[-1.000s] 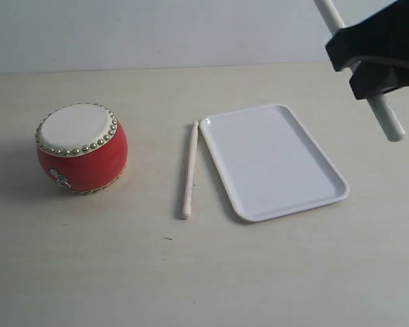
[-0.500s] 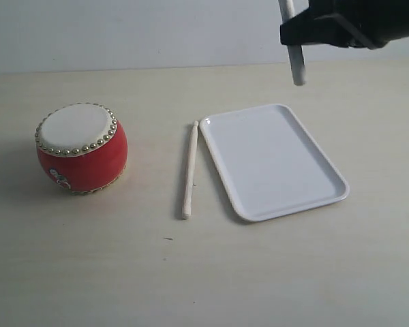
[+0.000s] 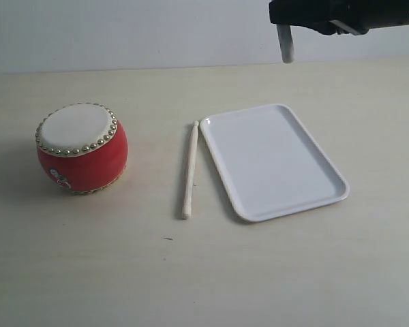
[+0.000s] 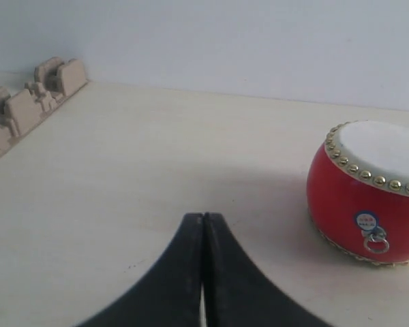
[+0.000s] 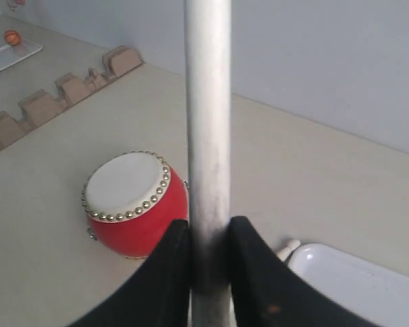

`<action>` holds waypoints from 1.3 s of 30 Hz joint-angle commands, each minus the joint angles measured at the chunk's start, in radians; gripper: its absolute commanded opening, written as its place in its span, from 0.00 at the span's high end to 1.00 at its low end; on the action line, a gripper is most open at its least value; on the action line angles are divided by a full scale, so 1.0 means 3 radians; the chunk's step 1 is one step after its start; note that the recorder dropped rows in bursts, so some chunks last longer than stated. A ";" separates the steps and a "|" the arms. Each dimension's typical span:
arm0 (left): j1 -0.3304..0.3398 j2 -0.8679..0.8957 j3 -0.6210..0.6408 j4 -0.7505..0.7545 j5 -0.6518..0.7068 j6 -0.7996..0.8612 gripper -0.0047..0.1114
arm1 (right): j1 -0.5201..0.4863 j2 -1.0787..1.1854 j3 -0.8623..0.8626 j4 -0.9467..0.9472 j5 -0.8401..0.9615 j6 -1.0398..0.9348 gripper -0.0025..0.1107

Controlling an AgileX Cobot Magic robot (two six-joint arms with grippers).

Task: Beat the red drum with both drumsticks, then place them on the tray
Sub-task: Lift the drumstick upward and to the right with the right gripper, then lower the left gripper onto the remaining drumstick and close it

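The red drum (image 3: 82, 147) stands at the left of the table, cream skin up; it also shows in the left wrist view (image 4: 368, 194) and the right wrist view (image 5: 135, 204). One drumstick (image 3: 189, 170) lies on the table between the drum and the white tray (image 3: 273, 160), next to the tray's left rim. My right gripper (image 5: 208, 235) is high above the tray's far side, shut on the other drumstick (image 5: 208, 136), whose lower end (image 3: 285, 46) hangs from the black gripper (image 3: 307, 17). My left gripper (image 4: 203, 219) is shut, holding nothing, well above bare table left of the drum.
Tan notched blocks (image 4: 34, 95) run along the table's far left side, also in the right wrist view (image 5: 61, 95). A small tray with an orange ball (image 5: 11, 41) sits far off. A pale wall backs the table.
The right gripper has carried its drumstick up and to the left, from the right of the tray to above its far edge. The drum, the lying drumstick and the tray have not moved.
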 commanded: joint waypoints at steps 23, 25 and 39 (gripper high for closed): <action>-0.0016 0.1190 -0.1429 -0.0860 -0.1983 -0.0406 0.96 | -0.0017 -0.0001 0.0022 -0.0047 0.0054 -0.0007 0.98; -0.0016 0.1771 -0.1894 -0.0716 -0.1423 -0.0352 0.96 | -0.0017 -0.0001 0.0022 -0.0057 0.0045 -0.0007 0.98; -0.0877 0.4658 -0.3956 -0.0925 0.1941 0.0563 0.96 | -0.0017 -0.0001 0.0022 -0.2822 -0.1061 0.2827 0.98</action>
